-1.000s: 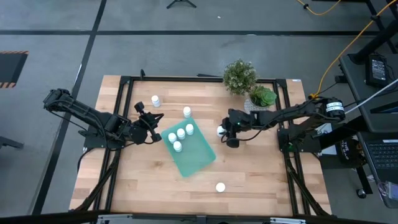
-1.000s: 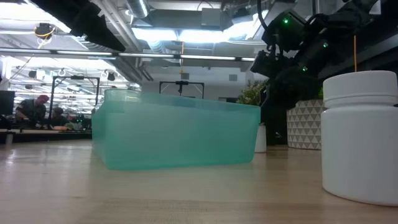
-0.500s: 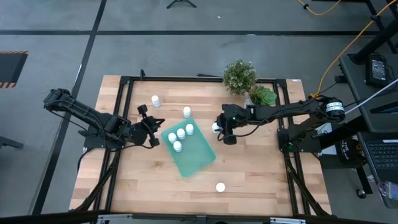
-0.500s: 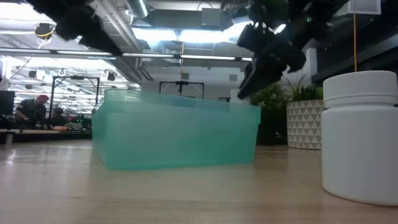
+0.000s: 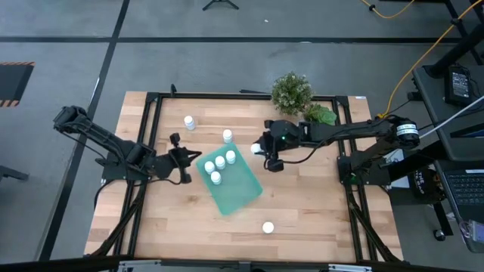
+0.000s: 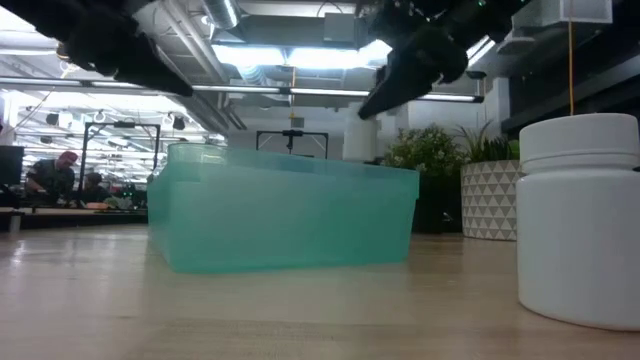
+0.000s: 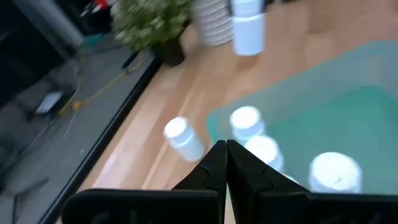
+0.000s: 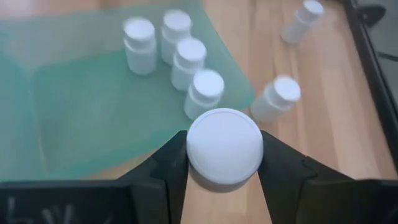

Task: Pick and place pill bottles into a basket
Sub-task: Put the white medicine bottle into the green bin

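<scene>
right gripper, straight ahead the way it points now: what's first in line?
Probably the basket. The right gripper, shut on a pill bottle, faces its near rim, with four bottles standing just beyond; its height over the rim is unclear.

The teal basket [image 5: 231, 185] lies askew mid-table with four white capped pill bottles [image 5: 219, 162] standing upright in its far corner. Three more bottles stand on the wood: one [image 5: 227, 136] just beyond the basket, one [image 5: 189, 122] farther back, one [image 5: 268, 227] near the front. Another [image 8: 224, 147] hangs clamped in the right pincer [image 5: 262, 153] beside the basket.

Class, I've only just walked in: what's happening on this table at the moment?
The right gripper holds a pill bottle above the table, beside the teal basket. Four bottles already stand in the basket; three more wait on the wood. The left gripper, shut and empty, sits at the basket's other side.
</scene>
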Controlling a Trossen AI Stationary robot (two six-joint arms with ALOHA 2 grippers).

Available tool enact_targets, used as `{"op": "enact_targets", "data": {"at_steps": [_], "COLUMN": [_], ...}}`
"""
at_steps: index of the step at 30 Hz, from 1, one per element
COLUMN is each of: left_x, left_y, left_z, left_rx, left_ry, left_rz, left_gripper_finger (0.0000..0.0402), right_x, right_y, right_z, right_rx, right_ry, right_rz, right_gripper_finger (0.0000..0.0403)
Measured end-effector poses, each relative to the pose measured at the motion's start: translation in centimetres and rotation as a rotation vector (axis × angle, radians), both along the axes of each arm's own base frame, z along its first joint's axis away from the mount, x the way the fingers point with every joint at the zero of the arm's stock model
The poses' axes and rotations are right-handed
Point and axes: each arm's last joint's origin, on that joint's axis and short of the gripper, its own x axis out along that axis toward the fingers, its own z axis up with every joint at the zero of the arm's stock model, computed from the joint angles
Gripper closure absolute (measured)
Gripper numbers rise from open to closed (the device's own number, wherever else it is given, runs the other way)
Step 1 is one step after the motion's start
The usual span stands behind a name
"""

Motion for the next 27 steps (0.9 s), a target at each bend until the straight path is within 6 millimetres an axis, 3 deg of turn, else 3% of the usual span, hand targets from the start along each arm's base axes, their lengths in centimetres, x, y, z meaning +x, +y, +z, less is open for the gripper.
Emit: {"op": "enact_targets", "data": {"at_steps": [13, 22, 27], "left_x": [-0.4, -1.9, -3.2], "left_y": [-1.1, -0.3, 0.2], "left_z": [0.1, -3.2, -2.6], "left_rx": [0.035, -0.005, -0.033], "left_ry": [0.017, -0.099, -0.226], "left_rz": [-0.103, -0.142, -0.252], "left_gripper_finger": [0.0400, 0.0400, 0.0400], "right_x": [0.5, 0.6, 0.7], "right_y": [1.1, 2.8, 3.4], "right_z": [0.7, 0.8, 1.0], "right_rx": [0.055, 0.055, 0.050], "right_ry": [-0.071, -0.079, -0.103], "right_rz": [0.096, 0.151, 0.164], "right_gripper_finger": [0.0250, 0.0250, 0.0250]}}
